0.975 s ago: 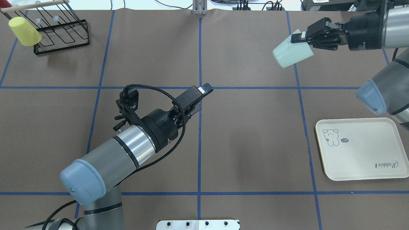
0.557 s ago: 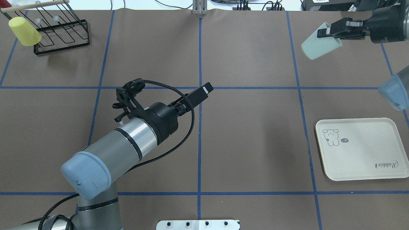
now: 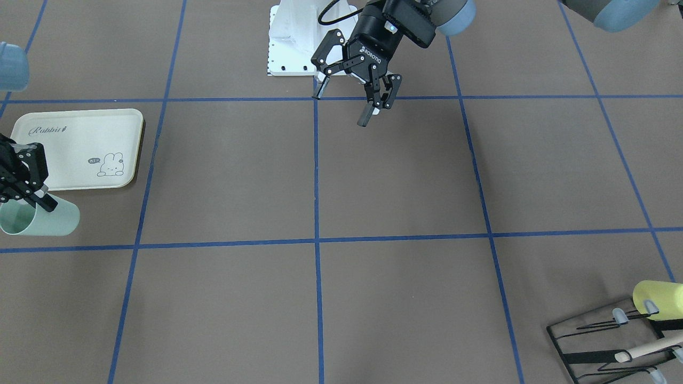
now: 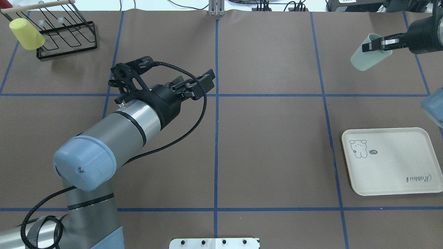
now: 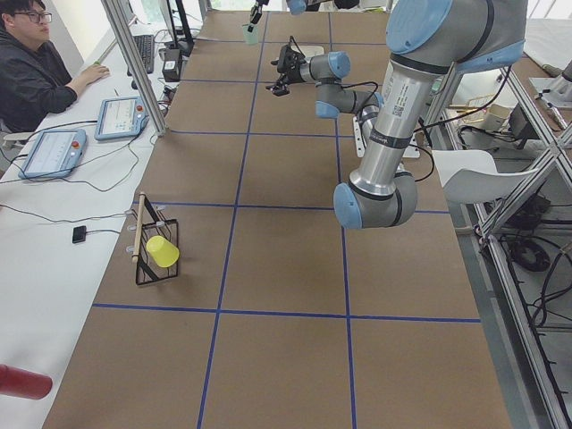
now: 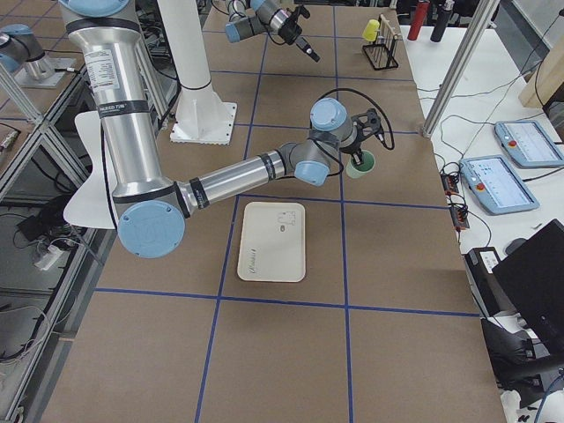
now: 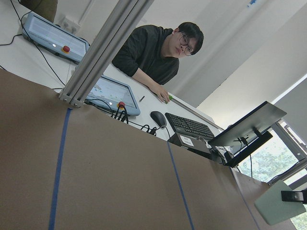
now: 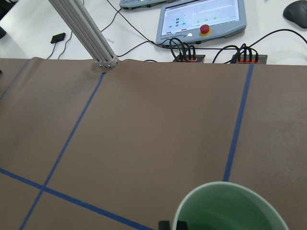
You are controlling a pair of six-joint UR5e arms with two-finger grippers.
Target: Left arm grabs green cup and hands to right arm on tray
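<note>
The pale green cup (image 4: 367,58) hangs tilted above the table at the far right, mouth towards my right gripper (image 4: 368,47), which is shut on its rim. One finger sits inside the cup and one outside. The front view shows the cup (image 3: 48,220) just off the tray's far edge, held by my right gripper (image 3: 33,198). The cream tray (image 4: 391,169) lies flat and bare at the near right. My left gripper (image 3: 341,108) hovers open and empty over the table's middle, far from the cup. In the right wrist view the cup's rim (image 8: 230,203) fills the lower edge.
A black wire rack (image 4: 65,36) with a yellow cup (image 4: 26,33) on it stands at the far left corner. A white base plate (image 4: 214,242) sits at the near edge. A person (image 5: 36,71) sits at a desk with tablets beyond the table.
My right gripper has carried the green cup to the right and slightly farther back. My left arm has moved leftward and farther out and its wrist has rotated.
</note>
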